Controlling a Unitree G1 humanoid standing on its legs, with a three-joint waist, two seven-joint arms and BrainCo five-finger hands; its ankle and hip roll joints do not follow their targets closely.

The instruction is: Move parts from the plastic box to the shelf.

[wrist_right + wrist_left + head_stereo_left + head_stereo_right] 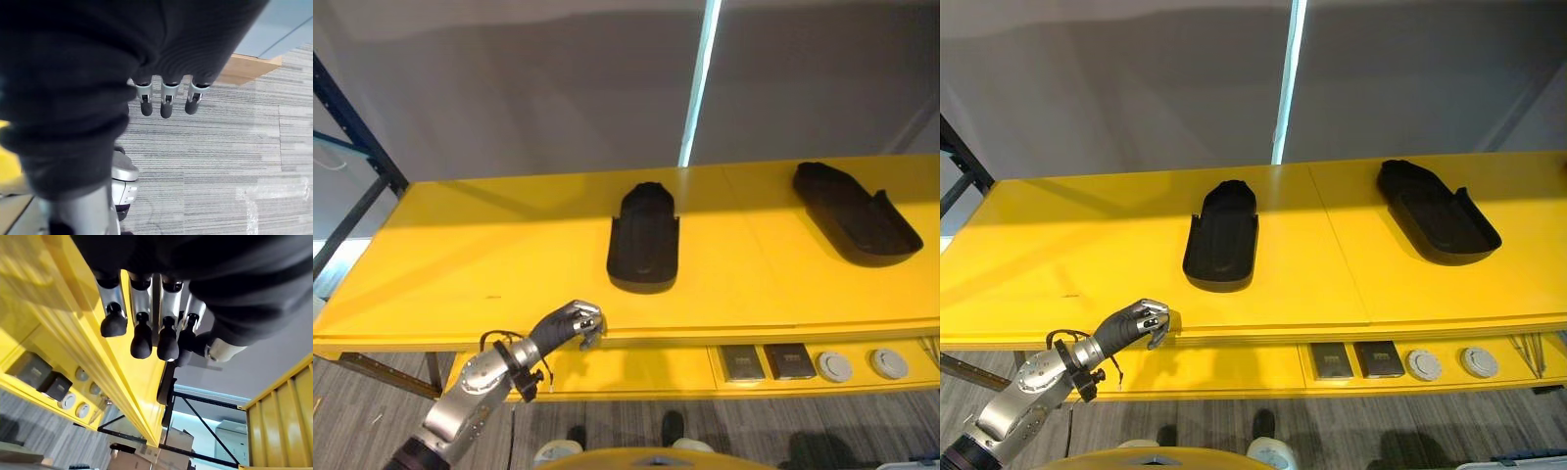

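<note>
Two moulded black parts (pixel 643 238) lie on the glossy yellow shelf (pixel 489 264) (left hand (pixel 570 324) clenched, empty).

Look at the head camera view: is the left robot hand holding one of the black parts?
No. The left robot hand is curled empty at the shelf edge, while both black parts lie on top.

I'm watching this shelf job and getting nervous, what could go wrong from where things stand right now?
The left hand sits curled at the front edge of the yellow shelf, holding nothing; lifting or swinging it carelessly could knock that edge. The nearer black part lies close to the front, so a bump might push it off. The right hand hangs over the carpet, fingers relaxed, no help if something slips.
</note>
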